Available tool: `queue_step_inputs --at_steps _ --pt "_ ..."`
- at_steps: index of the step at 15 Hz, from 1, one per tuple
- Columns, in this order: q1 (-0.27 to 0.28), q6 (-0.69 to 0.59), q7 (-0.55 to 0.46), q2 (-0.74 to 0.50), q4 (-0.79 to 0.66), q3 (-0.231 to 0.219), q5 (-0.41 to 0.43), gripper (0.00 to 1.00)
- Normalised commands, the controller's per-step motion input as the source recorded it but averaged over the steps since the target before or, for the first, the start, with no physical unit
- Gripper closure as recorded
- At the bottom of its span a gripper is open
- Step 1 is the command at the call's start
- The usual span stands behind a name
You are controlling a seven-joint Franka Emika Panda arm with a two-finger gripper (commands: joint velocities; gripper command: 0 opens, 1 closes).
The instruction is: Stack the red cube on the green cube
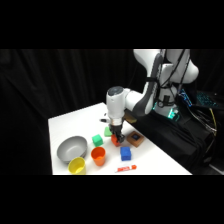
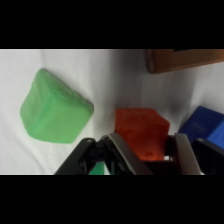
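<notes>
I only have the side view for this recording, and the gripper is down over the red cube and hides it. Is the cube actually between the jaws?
Observer: Yes. In the wrist view the red cube sits on the table inside the gripper, with one jaw on each side.
Operator: Have they closed on it?
Observer: It seems not. A thin gap shows between the cube and one jaw.
Operator: Is anything crowding it?
Observer: The blue cube lies just outside that jaw, apart from the red cube. The edge of the brown block lies beyond it, with bare table between them.
</notes>
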Motion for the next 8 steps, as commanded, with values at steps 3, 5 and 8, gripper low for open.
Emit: queue_step_inputs --at_steps 3,5,8 --pt "-0.075 -0.35 0.05 -0.32 0.02 0.001 -0.113 0.77" --pt "-0.123 -0.29 0.01 -0.24 0.09 0.046 -0.081 0.77" --pt "-0.15 -0.25 -0.03 -0.12 0.19 0.061 -0.046 0.77"
